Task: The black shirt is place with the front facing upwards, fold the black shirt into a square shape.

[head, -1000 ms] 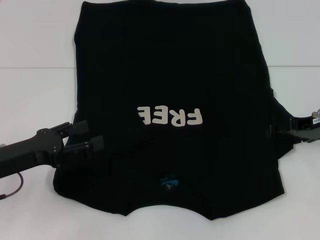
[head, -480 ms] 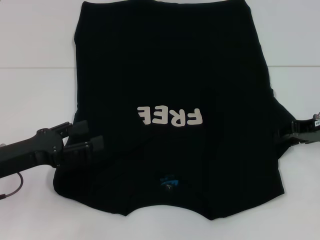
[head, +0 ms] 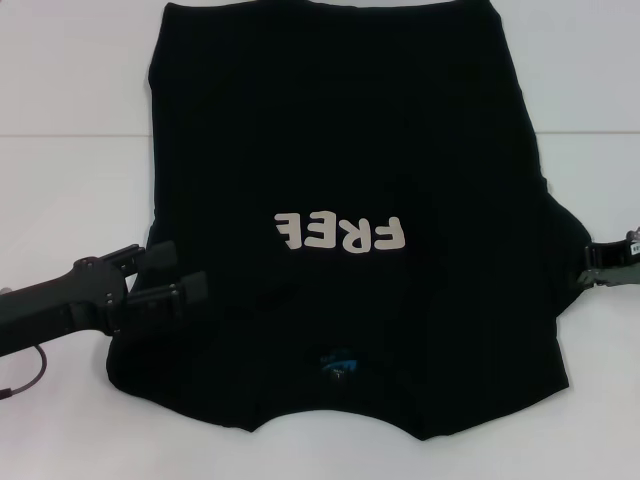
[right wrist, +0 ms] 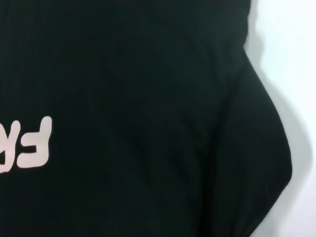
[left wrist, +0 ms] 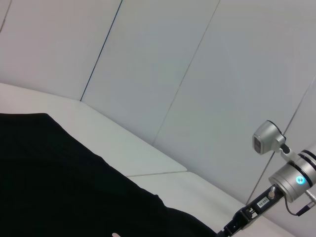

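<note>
Black shirt (head: pixel 340 150) lies spread face up on the white table (head: pixel 70 200), covering most of the middle, with its collar toward the robot and its hem at the far edge. Its white lettering (head: pixel 340 232) reads upside down from the head view, and a small blue label (head: pixel 337 364) sits at the neck near the front edge. Only the left sleeve appears folded in over the body, though black on black makes the fold lines hard to trace. At the shirt's left edge, the left gripper (head: pixel 180 277) hovers well above the table with its two fingers (head: pixel 178 291) spread apart, their tips over the cloth and nothing pinched between them. Off the shirt's right side, the right gripper (head: pixel 600 266) sits at the sleeve's outer edge; whether its fingers are apart or together cannot be told.
</note>
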You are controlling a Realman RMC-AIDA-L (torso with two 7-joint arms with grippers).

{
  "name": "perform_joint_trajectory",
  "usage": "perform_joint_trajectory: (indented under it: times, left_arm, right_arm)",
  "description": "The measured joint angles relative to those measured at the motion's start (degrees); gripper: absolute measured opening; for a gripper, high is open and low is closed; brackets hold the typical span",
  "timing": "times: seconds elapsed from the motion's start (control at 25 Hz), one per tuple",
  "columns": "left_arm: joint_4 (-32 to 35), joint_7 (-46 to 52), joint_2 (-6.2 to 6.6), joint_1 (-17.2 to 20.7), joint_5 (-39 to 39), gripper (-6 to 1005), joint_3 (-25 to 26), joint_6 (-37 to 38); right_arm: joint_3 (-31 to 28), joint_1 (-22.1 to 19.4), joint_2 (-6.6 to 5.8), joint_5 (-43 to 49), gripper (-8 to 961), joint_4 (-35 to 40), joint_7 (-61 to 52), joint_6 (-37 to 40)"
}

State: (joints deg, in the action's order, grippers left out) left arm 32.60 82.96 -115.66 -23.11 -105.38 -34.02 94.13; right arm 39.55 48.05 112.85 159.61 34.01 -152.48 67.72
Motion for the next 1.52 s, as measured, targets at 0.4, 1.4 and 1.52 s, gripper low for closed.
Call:
perform_joint_trajectory:
  times: [0.4, 1.4, 1.52]
  left_arm:
    - [0.0, 0.1, 0.0, 0.0, 0.0, 905, 0.0, 0.0]
    - [0.2, 0.5, 0.08, 0.0, -1.3, 907, 0.9, -0.1]
    - [0.2, 0.5, 0.09, 0.0, -1.3, 907, 0.9, -0.1]
  right_arm:
    - [-0.1, -1.0, -0.06, -0.4, 27, 2.3, 0.0, 0.5]
    - [-5.8, -6.8, -0.86, -7.9, 21, 18.9, 3.4, 10.0]
    - [-6.1, -6.9, -0.91, -8.6, 21, 18.9, 4.4, 10.1]
